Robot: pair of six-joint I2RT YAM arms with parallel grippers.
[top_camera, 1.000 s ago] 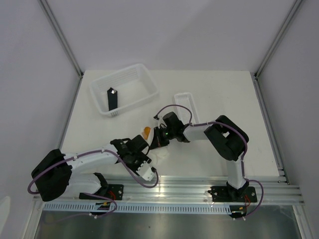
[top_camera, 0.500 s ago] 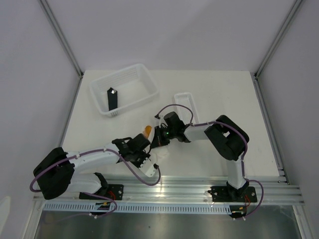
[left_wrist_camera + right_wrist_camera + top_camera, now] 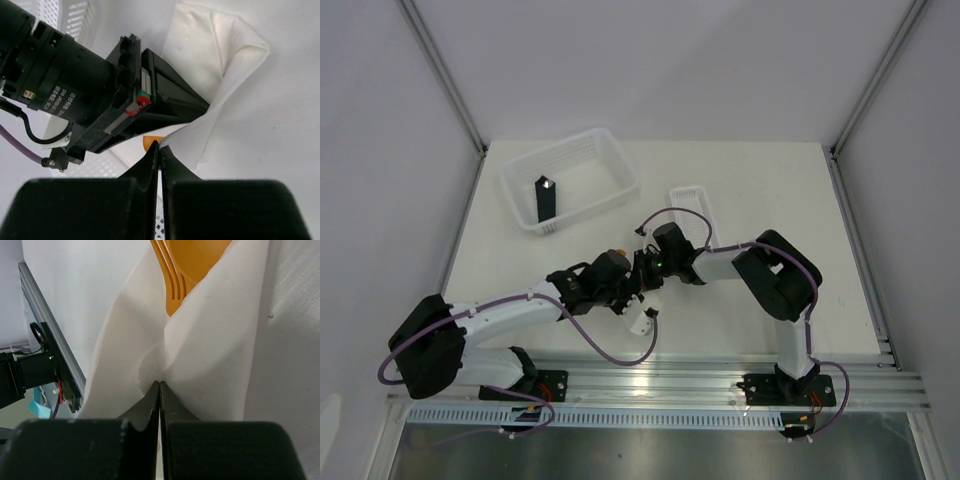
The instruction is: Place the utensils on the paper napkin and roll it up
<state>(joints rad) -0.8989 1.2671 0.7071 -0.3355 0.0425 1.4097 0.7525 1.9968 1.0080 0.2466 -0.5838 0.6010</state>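
- The utensils already lie on the paper napkin, so I judge the placing step done. The bundle sits on the tabletop near its middle, where the two wrists meet.
- In the right wrist view one flap of the napkin is folded over the orange pieces. The fork tines and a broader orange piece beside them poke out past the fold. I cannot pick out the knife.
- The right jaws are pressed together on a pucker of the paper, with creases fanning out from the tips, so they look clamped on the napkin.
- The left jaws are together too, with their tips just beside a napkin edge and a sliver of orange. Whether any paper is caught between them I cannot tell.
- In the left wrist view the far part of the sheet is doubled over loosely and is not yet a tight tube.
- Rolling looks begun but unfinished. The rest of the sheet still has to be wound round the utensils until the roll is closed.
- The white basket, holding a black block, and the narrow tray stand well apart, farther back.
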